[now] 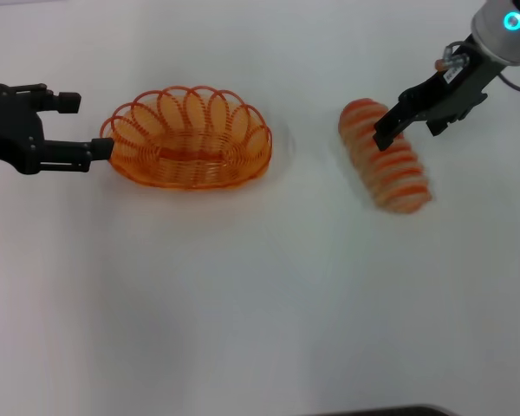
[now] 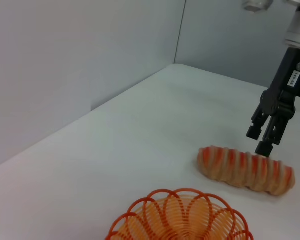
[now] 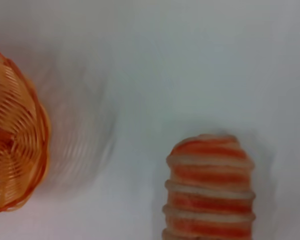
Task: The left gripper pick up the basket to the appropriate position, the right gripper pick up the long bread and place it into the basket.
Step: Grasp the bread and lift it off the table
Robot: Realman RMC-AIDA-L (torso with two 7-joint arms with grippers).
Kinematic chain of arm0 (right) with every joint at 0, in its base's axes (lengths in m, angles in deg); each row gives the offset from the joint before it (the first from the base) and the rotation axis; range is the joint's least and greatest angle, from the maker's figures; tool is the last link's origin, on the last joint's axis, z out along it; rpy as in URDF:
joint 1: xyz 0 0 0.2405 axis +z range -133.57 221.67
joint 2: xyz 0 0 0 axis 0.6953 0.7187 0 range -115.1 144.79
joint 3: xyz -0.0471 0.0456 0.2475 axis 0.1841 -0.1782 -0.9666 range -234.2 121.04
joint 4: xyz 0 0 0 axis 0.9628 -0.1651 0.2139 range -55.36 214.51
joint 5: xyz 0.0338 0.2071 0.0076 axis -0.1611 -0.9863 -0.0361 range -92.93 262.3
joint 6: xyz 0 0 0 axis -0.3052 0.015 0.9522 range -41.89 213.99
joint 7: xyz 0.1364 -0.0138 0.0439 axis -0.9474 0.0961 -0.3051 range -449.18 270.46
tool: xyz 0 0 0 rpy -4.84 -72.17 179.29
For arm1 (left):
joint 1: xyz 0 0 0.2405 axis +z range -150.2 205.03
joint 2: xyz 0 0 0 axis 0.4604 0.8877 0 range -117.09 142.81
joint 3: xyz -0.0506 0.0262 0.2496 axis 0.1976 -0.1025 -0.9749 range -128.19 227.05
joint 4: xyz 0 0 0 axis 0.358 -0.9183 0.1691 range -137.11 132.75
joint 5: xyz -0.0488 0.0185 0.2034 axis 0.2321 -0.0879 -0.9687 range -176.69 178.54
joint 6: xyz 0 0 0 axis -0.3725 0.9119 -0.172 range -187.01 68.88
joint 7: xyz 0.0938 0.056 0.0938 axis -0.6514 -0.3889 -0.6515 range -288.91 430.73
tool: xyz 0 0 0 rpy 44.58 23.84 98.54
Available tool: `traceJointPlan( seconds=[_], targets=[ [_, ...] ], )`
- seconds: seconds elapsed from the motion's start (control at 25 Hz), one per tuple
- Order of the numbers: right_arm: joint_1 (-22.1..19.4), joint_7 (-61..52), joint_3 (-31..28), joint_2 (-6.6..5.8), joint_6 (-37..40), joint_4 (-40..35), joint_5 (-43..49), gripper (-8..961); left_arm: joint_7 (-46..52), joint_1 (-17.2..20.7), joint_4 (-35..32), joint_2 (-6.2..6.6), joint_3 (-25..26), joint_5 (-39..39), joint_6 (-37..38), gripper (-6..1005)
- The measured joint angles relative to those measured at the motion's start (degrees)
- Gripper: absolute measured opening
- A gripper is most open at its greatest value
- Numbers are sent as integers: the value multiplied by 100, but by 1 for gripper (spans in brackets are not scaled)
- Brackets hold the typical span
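On the white desk (image 1: 243, 303), right of centre: long bread (image 1: 386, 156) lying flat, striped, angled, well apart from basket (image 1: 189, 139). Right gripper (image 1: 390, 130) directly over the loaf's near-top end, fingers wide open, tips at or just above the crust, nothing clamped; same seen in left wrist view (image 2: 264, 140), tips touching or nearly touching the bread (image 2: 246, 169). Basket upright on desk, empty. Left gripper (image 1: 91, 153) at basket's left rim, fingers open above the wire loop; not gripped. Risks, judged: grasp near the loaf's end, not middle, so likely tilt or slip on lift; open fingers may push bread instead of straddling it; thin wire rim may slip from left fingers.
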Motion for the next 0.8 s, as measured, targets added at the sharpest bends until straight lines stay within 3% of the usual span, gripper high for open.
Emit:
traceJointPlan(
  seconds=[0.44, 0.8],
  targets=[
    [231, -387, 318, 104, -304, 544, 11, 924, -189, 11, -2, 1, -6, -13, -45, 854],
    [271, -490, 349, 109, -372, 781, 163, 896, -198, 11, -29, 7, -39, -17, -25, 854]
  ],
)
